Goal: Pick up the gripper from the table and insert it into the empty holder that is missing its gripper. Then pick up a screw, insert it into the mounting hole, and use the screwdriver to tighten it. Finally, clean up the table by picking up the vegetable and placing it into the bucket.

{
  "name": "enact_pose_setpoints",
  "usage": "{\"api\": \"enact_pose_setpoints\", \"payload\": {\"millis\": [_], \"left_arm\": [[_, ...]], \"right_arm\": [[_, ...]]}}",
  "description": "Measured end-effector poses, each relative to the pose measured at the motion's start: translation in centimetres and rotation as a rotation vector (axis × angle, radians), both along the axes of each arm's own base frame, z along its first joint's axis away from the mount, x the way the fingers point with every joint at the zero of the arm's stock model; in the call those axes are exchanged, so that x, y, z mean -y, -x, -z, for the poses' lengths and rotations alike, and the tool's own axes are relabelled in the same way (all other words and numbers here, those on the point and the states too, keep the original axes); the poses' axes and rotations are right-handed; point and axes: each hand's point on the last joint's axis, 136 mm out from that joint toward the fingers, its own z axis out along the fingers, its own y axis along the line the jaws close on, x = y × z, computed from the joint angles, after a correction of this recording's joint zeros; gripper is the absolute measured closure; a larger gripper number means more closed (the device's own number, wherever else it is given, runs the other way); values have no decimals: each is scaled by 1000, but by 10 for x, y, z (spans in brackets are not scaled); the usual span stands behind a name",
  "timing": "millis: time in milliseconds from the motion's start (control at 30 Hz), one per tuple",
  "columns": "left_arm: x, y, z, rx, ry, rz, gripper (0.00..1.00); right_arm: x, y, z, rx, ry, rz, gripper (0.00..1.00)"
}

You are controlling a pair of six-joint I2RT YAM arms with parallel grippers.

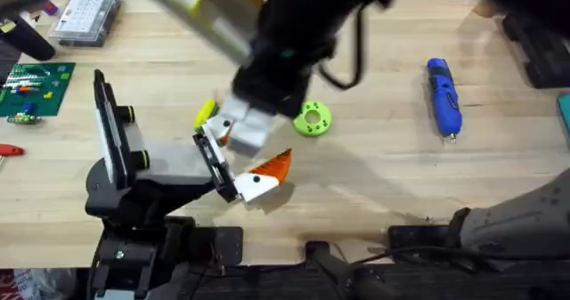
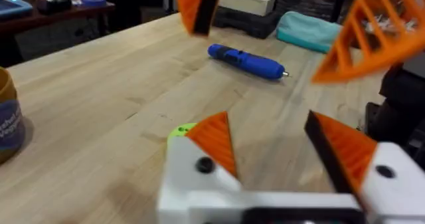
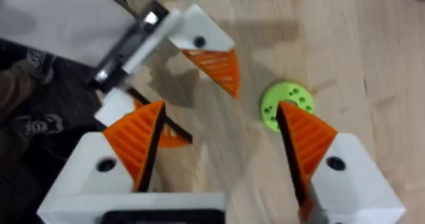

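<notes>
The holder (image 1: 165, 162) stands at the left with one white-and-orange finger (image 1: 256, 182) on its black rail. The gripper (image 3: 116, 108) sits at the rail's other end, partly hidden behind a finger of my right gripper (image 3: 219, 108). That right gripper (image 1: 233, 133) hovers open just above it. In the left wrist view my left gripper (image 2: 272, 151) is open, with nothing between its fingers. The blue screwdriver (image 1: 443, 95) (image 2: 246, 60) lies at the right. A small yellow-green thing (image 1: 207, 113), maybe the vegetable, lies beside the rail. The screw is out of view.
A lime-green ring (image 1: 313, 119) (image 3: 269, 111) lies just right of the holder's tip. A clear parts box (image 1: 85, 15) and a green board (image 1: 31, 86) sit at the back left. A brown tub with a blue label (image 2: 8, 121), possibly the bucket, stands nearby.
</notes>
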Motion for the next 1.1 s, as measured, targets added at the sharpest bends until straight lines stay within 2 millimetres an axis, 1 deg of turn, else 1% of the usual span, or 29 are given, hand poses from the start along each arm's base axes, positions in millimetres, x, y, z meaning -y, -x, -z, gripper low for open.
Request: {"api": "enact_pose_setpoints", "payload": {"millis": [33,67,167,200,233,367,500,633,800,900,1100], "left_arm": [[0,0,0,0,0,1,343],[0,0,0,-1,1,1,438],[0,0,0,1,-1,0,897],[0,0,0,4,-2,0,971],[0,0,0,3,-2,0,988],[0,0,0,3,-2,0,990],[0,0,0,3,-2,0,992],[0,0,0,3,-2,0,992],[0,0,0,4,-2,0,992],[0,0,0,4,-2,0,992],[0,0,0,3,-2,0,992]], "right_arm": [[7,-2,-4,0,-1,14,4],[14,-4,-7,-2,2,30,4],[37,-8,-14,-16,15,77,3],[42,-10,-15,-20,16,90,3],[46,-11,-17,-24,14,101,3],[55,-11,-19,-49,11,123,3],[66,-9,-8,-80,32,142,3],[70,-8,-1,-84,30,149,3],[81,3,4,-87,24,147,4],[81,6,4,-90,10,143,4],[75,3,3,-85,-17,138,4]]}}
